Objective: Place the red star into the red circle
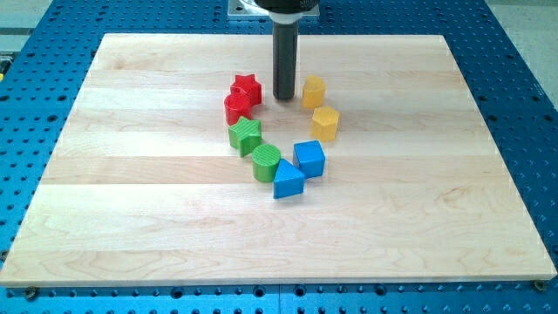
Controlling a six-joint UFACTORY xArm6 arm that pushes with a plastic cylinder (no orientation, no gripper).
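Basically done, as far as I can judge: the red star [247, 87] sits touching the red circle [236, 108], overlapping its far edge, on the left of the block ring on the counter [131, 201]. My tip [284, 97] rests just right of the star, apart from it, between it and the far yellow block [313, 91]. There is no claw on this arm, only the rod, so nothing is held. Other blocks: near yellow block [325, 123], two green blocks [246, 136] [266, 162], blue cube [309, 158], blue wedge [288, 180]. What's left is probably only a small nudge, or nothing at all.
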